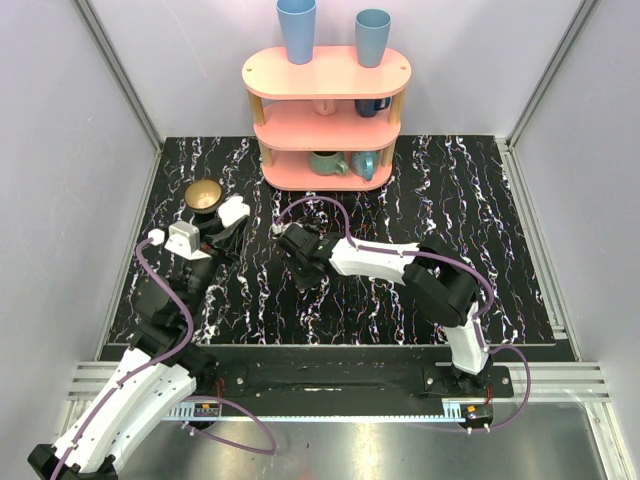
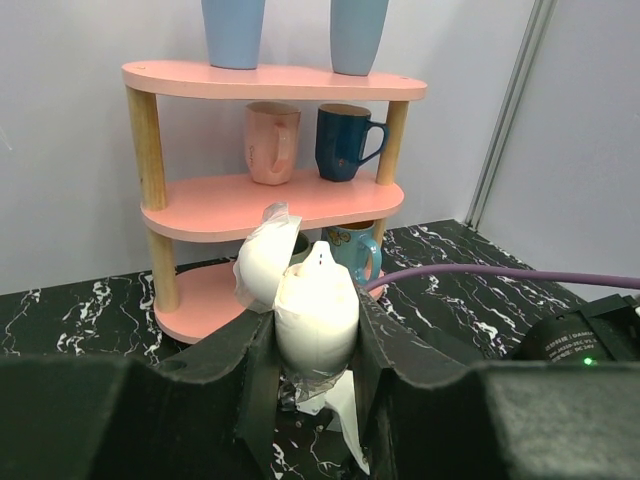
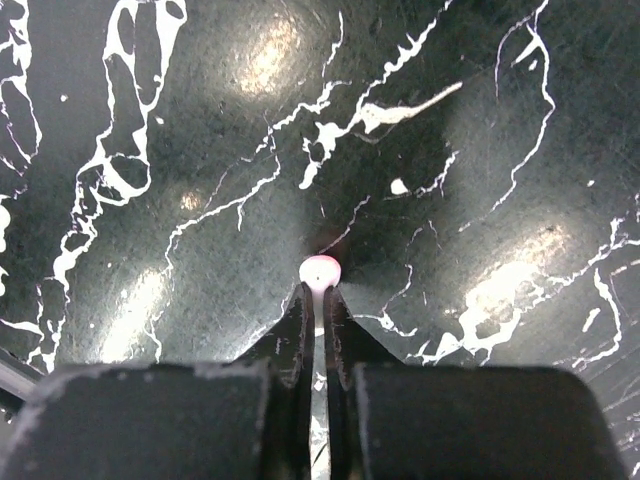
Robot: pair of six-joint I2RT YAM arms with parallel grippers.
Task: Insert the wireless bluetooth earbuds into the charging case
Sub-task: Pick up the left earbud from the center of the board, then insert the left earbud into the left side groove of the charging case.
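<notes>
My left gripper (image 2: 318, 335) is shut on the white charging case (image 2: 318, 310) and holds it above the table. The case's lid (image 2: 265, 262) is swung open to the left. In the top view the case (image 1: 236, 211) sits left of centre in the left gripper (image 1: 228, 222). My right gripper (image 3: 320, 293) points straight down at the marble tabletop and is shut on one tiny white earbud (image 3: 320, 270), which sticks out past the fingertips. In the top view the right gripper (image 1: 302, 258) is at the table's middle, right of the case. No other earbud shows.
A pink three-tier shelf (image 1: 327, 120) stands at the back with mugs on its levels and two blue cups (image 1: 297, 28) on top. A brown bowl-like cup (image 1: 203, 195) sits just behind the left gripper. A purple cable (image 2: 500, 275) runs along the right arm.
</notes>
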